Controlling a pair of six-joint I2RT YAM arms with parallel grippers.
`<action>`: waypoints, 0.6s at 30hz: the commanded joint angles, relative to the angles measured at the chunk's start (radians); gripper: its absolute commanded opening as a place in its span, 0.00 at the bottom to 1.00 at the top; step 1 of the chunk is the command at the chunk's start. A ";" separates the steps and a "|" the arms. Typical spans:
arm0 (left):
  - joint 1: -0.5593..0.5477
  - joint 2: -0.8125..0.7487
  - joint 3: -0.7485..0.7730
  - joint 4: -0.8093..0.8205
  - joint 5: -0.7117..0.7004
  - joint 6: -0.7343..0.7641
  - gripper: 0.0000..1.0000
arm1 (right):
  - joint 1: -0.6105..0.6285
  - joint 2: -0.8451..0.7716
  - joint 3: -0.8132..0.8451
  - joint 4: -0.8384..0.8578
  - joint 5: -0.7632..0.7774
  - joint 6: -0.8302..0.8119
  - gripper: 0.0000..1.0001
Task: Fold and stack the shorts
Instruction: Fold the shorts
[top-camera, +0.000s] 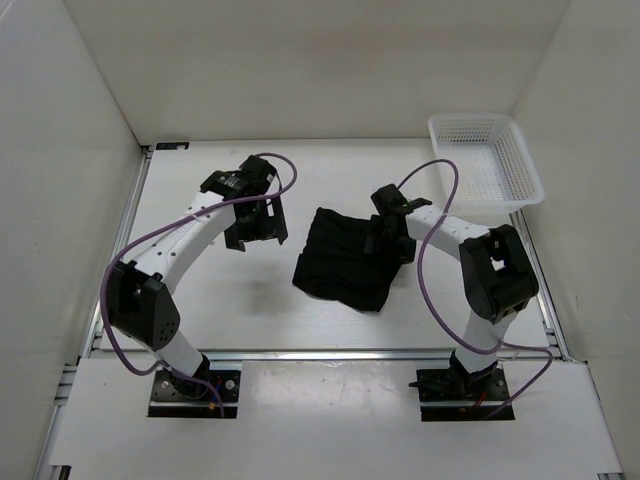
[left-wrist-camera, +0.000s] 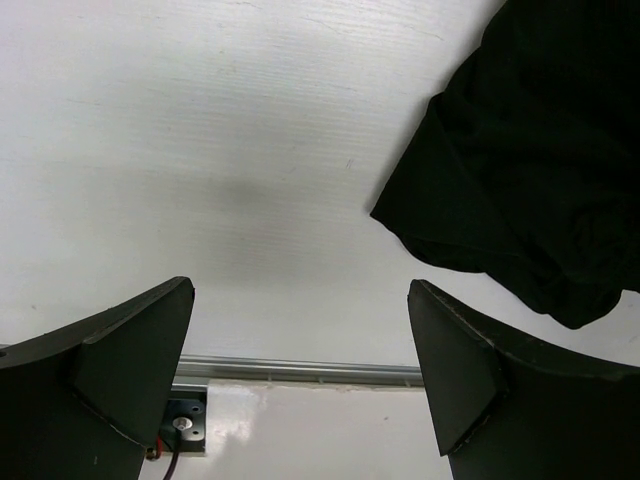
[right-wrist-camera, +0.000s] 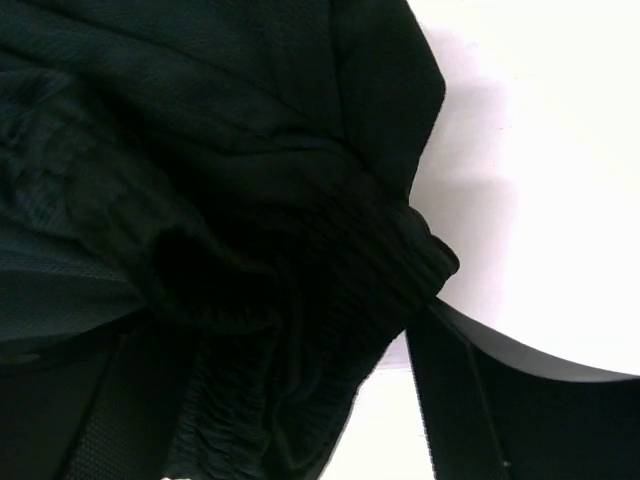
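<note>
The black shorts (top-camera: 345, 258) lie folded in a compact bundle in the middle of the white table. My left gripper (top-camera: 257, 238) hovers to their left, open and empty. In the left wrist view its jaws (left-wrist-camera: 300, 340) stand wide apart over bare table, with a corner of the shorts (left-wrist-camera: 530, 150) at upper right. My right gripper (top-camera: 390, 243) is at the bundle's right edge. In the right wrist view the gathered elastic waistband (right-wrist-camera: 330, 300) fills the gap of the gripper (right-wrist-camera: 300, 350). Its right finger (right-wrist-camera: 520, 400) stands wide, and the left finger shows dark against the cloth.
A white mesh basket (top-camera: 490, 204) stands at the back right of the table. White walls enclose the table on the left, back and right. A metal rail (left-wrist-camera: 300, 372) runs along the near edge, with the arm bases in front of it.
</note>
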 joint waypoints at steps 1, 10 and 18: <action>-0.010 -0.004 -0.004 0.018 0.014 0.008 1.00 | -0.039 -0.030 -0.057 0.081 -0.109 0.020 0.78; -0.010 -0.022 -0.033 0.018 -0.005 0.008 1.00 | 0.000 0.085 -0.001 0.186 -0.210 -0.026 0.13; -0.010 -0.032 -0.033 -0.003 -0.036 -0.011 1.00 | 0.020 0.236 0.259 0.096 -0.240 -0.095 0.07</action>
